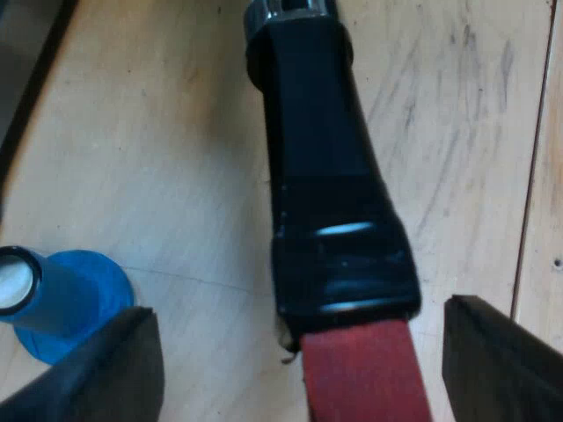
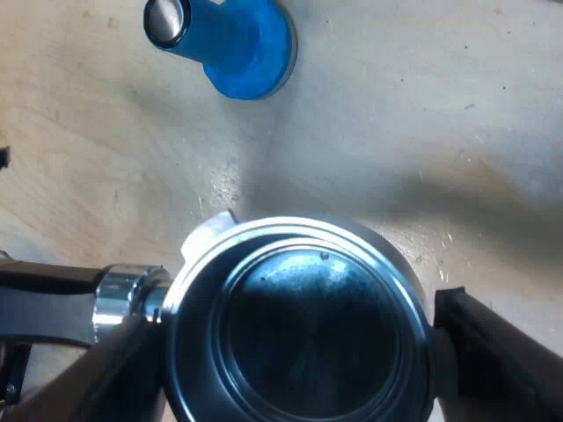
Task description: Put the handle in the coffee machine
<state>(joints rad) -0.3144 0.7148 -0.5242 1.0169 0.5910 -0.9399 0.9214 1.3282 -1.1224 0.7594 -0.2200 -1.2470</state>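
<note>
The metal holder point(image 2: 299, 325) faces the right wrist camera with its round, dark, empty basket, and its chrome neck point(image 2: 119, 303) leads off to the dark handle. My right gripper point(image 2: 295, 360) is shut on the metal holder, one finger pressed against each side of the rim. In the left wrist view the dark handle point(image 1: 321, 176) runs over the wooden table and ends in red point(image 1: 365, 369). My left gripper point(image 1: 303, 365) is open, and the red end lies between its fingers with a clear gap on both sides.
A blue tamper point(image 1: 66, 299) stands on the wooden table point(image 1: 176, 132) close to one left finger, and the blue tamper point(image 2: 233, 40) also stands a little beyond the holder's rim. A dark strip point(image 1: 31, 79) borders the tabletop beyond the tamper.
</note>
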